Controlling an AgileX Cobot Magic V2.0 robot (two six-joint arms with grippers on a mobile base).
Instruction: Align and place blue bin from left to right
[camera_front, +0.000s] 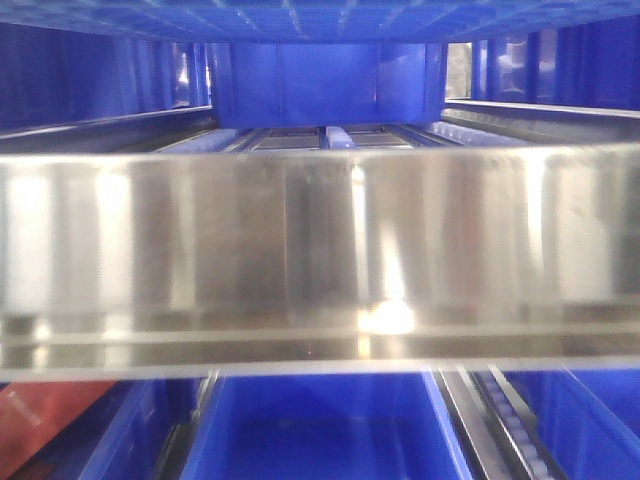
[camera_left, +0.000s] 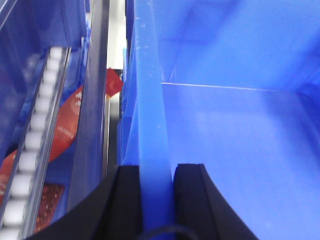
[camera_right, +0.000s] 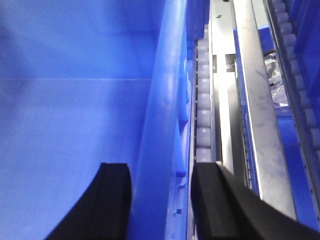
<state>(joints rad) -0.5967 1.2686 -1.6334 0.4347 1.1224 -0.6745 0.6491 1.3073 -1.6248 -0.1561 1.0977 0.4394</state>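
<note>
The blue bin (camera_front: 330, 430) sits on the lower rack level, below the steel beam, and its empty inside fills both wrist views. In the left wrist view my left gripper (camera_left: 157, 175) is shut on the bin's left wall rim (camera_left: 147, 100), with one black finger on each side. On the opposite side, my right gripper (camera_right: 160, 175) straddles the right wall rim (camera_right: 165, 100). Its inner finger (camera_right: 114, 200) lies against the wall and its outer finger (camera_right: 215, 200) presses the ribbed outside. Neither gripper shows in the front view.
A wide steel shelf beam (camera_front: 320, 260) crosses the front view, with another blue bin (camera_front: 330, 85) behind it on the upper level. White roller tracks (camera_left: 35, 145) (camera_right: 202, 100) and steel rails (camera_right: 255, 110) flank the held bin. Red packets (camera_left: 65, 130) lie in the left neighbouring lane.
</note>
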